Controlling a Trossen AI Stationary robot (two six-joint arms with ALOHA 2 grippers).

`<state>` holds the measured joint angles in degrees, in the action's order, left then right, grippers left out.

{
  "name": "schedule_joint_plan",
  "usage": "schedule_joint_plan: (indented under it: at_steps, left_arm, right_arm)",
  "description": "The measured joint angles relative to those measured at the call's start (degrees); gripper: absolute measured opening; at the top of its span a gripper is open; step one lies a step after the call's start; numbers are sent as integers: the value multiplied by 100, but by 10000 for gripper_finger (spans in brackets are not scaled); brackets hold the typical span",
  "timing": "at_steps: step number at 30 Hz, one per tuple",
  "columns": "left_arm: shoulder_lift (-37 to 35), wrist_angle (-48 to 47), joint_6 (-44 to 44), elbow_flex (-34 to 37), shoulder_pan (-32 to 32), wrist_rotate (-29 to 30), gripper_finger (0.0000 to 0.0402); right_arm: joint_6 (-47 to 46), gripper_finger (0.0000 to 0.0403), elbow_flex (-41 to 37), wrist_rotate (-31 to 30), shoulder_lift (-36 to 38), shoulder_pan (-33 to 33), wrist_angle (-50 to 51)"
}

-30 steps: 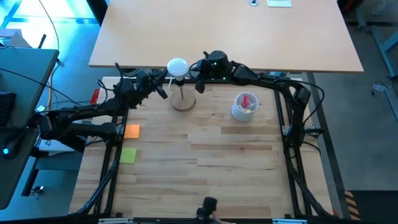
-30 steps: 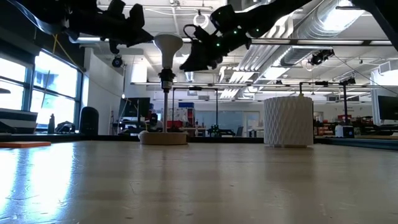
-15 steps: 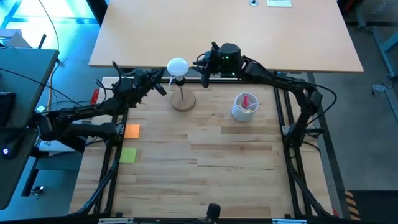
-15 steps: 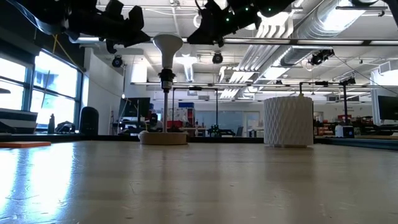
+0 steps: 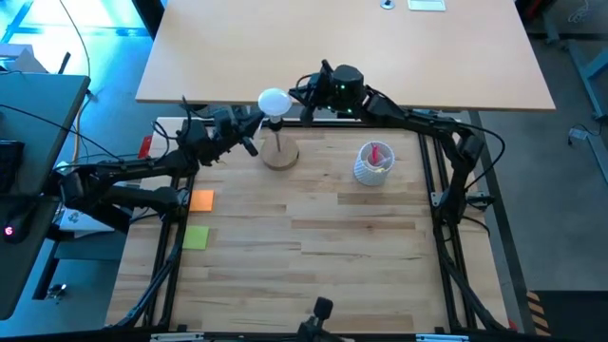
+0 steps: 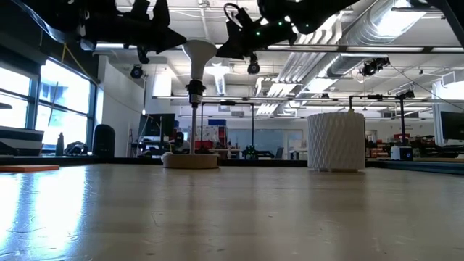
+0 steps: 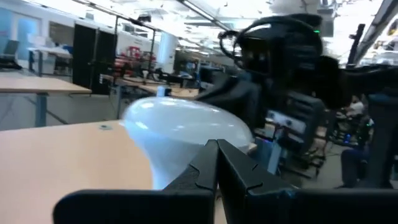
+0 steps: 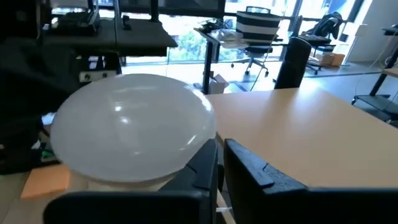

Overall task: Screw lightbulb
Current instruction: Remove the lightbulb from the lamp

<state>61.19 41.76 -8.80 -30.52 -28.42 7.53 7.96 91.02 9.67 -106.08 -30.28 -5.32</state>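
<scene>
L end effector [image 5: 249, 136] & R end effector [image 5: 306, 87] both pressed together, flanking lightbulb [image 5: 274, 101] up high.

The lightbulb [image 5: 274, 101] sits atop the post of a round base [image 5: 280, 154], which rests on the worktop [image 5: 313, 237] toward its far edge, left of centre. At the bulb's 9 o'clock is the left end effector [image 5: 249, 131]; at its 3 o'clock, the right end effector [image 5: 306, 92]. A perforated cup [image 5: 373, 163] stands at the base's 3 o'clock, well apart. Two flat squares [image 5: 199, 218] lie at the base's 8 o'clock, near the left edge.
</scene>
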Motion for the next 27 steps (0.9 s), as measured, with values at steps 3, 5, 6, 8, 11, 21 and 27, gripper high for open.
schedule_joint_plan:
  at_steps: [3,5,6,8,11,21,27]
  left_arm:
    - [-6,117,-2,0,176,19,0]
    - [-26,142,2,0,253,41,0]
    - [-37,135,15,0,281,55,0]
    - [-90,29,70,0,333,225,0]
    - [-254,-252,200,0,359,795,0]
    - [-121,-288,192,0,-266,660,0]
    - [228,206,-79,-2,-258,46,0]
  right_arm:
    - [-57,24,0,-16,-21,-95,-69]
    - [7,24,-1,-96,-22,-159,-121]
    - [109,24,0,-227,-16,-175,-127]
    - [259,24,-2,-586,85,-236,121]
    - [305,24,-2,-472,322,-301,589]
    - [300,24,-2,678,419,42,1107]
    - [123,24,-2,464,320,21,786]
